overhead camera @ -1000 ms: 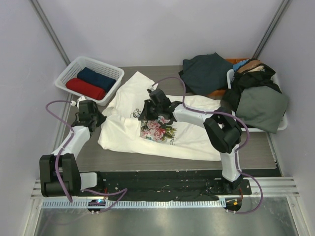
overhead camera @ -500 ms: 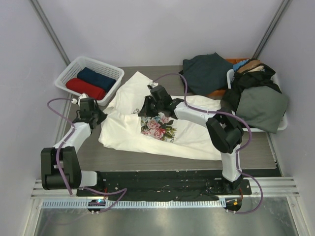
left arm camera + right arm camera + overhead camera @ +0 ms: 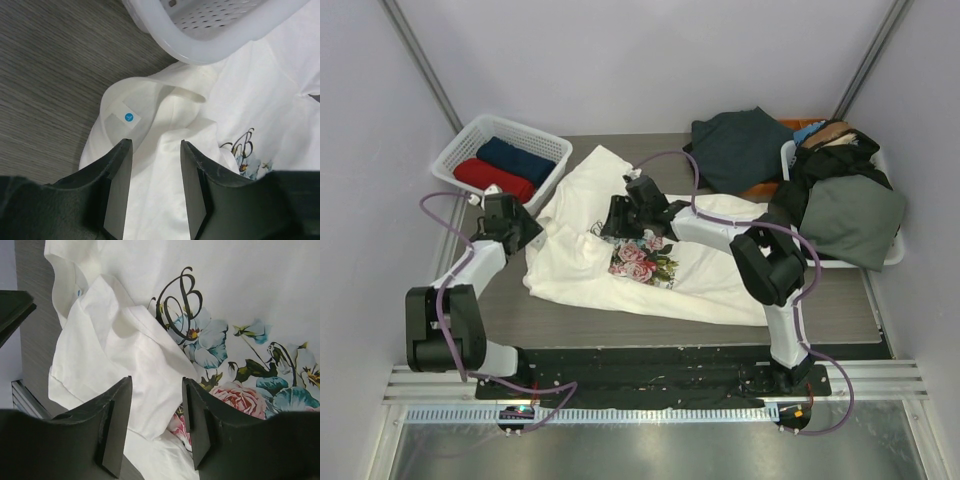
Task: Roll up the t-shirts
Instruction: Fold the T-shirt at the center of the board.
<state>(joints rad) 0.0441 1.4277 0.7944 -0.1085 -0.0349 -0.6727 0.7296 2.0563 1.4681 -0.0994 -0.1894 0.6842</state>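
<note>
- Both pincers had come apart since the earlier frame, where they were shut on cloth. The left gripper (image 3: 155,150) had also drawn a little toward the top of the overhead view.
- Its jaws stood apart with nothing clamped. They hung just above the collar end of the cream t-shirt (image 3: 580,275), where the neck label (image 3: 129,117) faced up.
- The right gripper (image 3: 156,385) also stood with jaws apart and empty, over a loose folded flap beside the black monogram (image 3: 180,300) and floral print (image 3: 240,380).
- The cream t-shirt lay spread across the middle of the table (image 3: 570,330). Its left edge was doubled over, and one part reached under the corner of the white basket (image 3: 455,145).
- The doubled edge looked like a first fold just let go, probably to narrow the shirt before rolling. No roll had formed yet.
- A red t-shirt (image 3: 492,178) and a navy t-shirt (image 3: 515,158) sat rolled side by side in the basket at upper left, likely the finished ones.
- A pile of dark clothes (image 3: 740,145) lay at upper right, well apart from both pincers, apparently waiting.
- Both pincers would probably need a new hold on the folded edge. The cloth caught under the basket might drag.
</note>
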